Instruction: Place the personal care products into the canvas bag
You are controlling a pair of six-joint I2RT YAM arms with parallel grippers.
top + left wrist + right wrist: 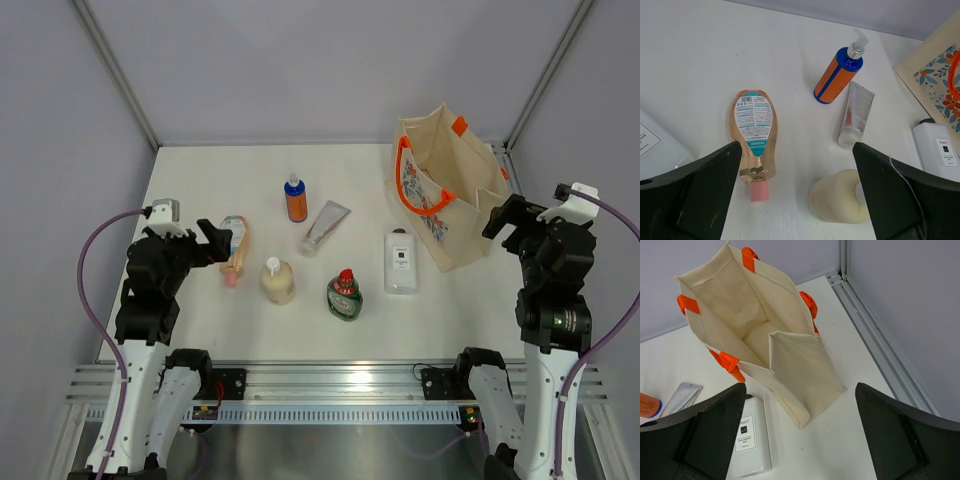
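Left wrist view: peach tube (754, 135) at 8 o'clock, likely soft, slippery; grab its middle.
Jaws: both wide, empty.

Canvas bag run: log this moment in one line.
left pincer open near peach tube | right pincer open near canvas bag | nothing bagged
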